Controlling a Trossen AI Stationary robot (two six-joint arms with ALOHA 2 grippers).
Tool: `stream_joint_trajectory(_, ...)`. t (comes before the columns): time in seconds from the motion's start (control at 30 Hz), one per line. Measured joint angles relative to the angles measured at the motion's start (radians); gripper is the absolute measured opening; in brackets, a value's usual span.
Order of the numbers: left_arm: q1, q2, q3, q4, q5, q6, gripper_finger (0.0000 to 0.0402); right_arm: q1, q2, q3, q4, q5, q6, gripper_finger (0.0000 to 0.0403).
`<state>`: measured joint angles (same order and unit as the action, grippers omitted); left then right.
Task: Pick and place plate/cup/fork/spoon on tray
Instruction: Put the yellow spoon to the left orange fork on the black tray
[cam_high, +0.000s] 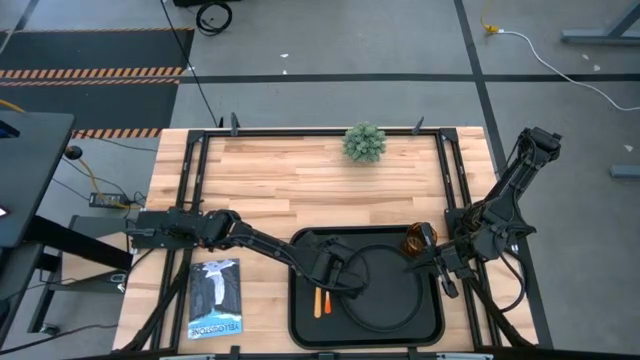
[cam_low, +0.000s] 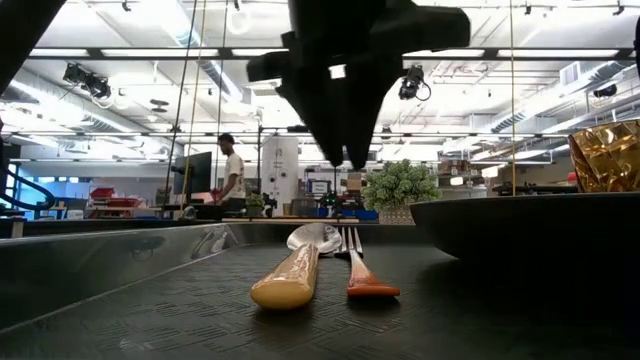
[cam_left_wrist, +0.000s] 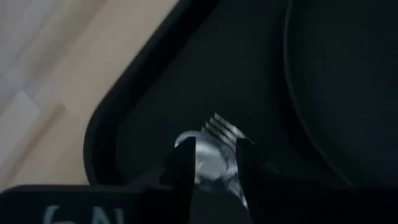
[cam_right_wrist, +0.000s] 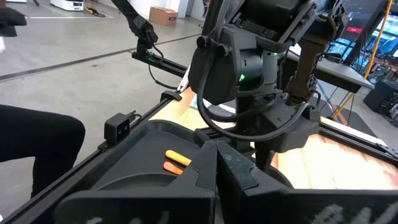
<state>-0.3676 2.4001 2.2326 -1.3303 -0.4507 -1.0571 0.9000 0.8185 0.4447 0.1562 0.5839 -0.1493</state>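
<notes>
- Black rectangular tray (cam_high: 300, 322) with raised rim lies on the wooden table (cam_high: 280, 180), carrying the tableware below.
- Round matte black plate (cam_high: 385, 290) rests inside it; amber tumbler cup (cam_high: 414, 241) at its far edge.
- Orange-handled spoon (cam_low: 293, 270) and fork (cam_low: 360, 268) lie side by side.
- My left gripper (cam_left_wrist: 214, 163) hovers parted, empty, over their heads; my right gripper (cam_high: 440, 265), beside the cup, I cannot tell.
- Magazine (cam_high: 215, 299), title YELLOWSTONE.

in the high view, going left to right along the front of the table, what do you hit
booklet → fork and spoon, side by side at the tray's left end, under the left gripper → plate → cup → right gripper
</notes>
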Motion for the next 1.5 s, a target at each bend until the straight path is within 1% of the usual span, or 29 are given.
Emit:
stream_joint_trajectory(0.23, 0.000, 0.001, 0.000, 0.105, -0.105, 0.138, 0.0123, 0.000, 0.000, 0.000, 0.007, 0.002, 0.000, 0.0007)
stream_joint_trajectory(0.33, 0.001, 0.001, 0.000, 0.117, -0.144, 0.171, 0.0123, 0.000, 0.000, 0.000, 0.009, 0.002, 0.000, 0.0007)
stream_joint_trajectory(0.4, 0.006, 0.005, 0.000, 0.116, -0.131, 0.164, 0.0123, 0.000, 0.000, 0.000, 0.016, 0.002, 0.001, 0.0007)
stream_joint_trajectory(0.53, 0.024, 0.026, -0.002, 0.074, -0.041, 0.150, 0.0123, 0.000, 0.000, 0.000, 0.030, 0.002, 0.001, 0.0007)
stream_joint_trajectory(0.63, 0.034, 0.040, -0.002, 0.028, 0.006, 0.143, 0.0123, 0.000, 0.000, 0.000, 0.030, 0.002, 0.001, 0.0007)
stream_joint_trajectory(0.67, 0.037, 0.042, -0.002, 0.007, 0.010, 0.139, 0.0123, 0.000, 0.000, 0.000, 0.031, 0.002, 0.001, 0.0007)
stream_joint_trajectory(1.13, 0.075, 0.044, -0.002, -0.008, 0.032, 0.146, 0.0123, 0.000, 0.000, 0.000, 0.037, -0.001, 0.020, 0.0007)
stream_joint_trajectory(1.33, 0.092, 0.066, -0.001, -0.014, 0.045, 0.133, 0.0123, 0.000, 0.000, 0.000, 0.041, -0.001, 0.023, 0.0007)
stream_joint_trajectory(1.5, 0.095, 0.078, -0.001, -0.051, 0.044, 0.134, 0.0123, 0.000, 0.000, 0.000, 0.043, -0.001, 0.026, 0.0007)
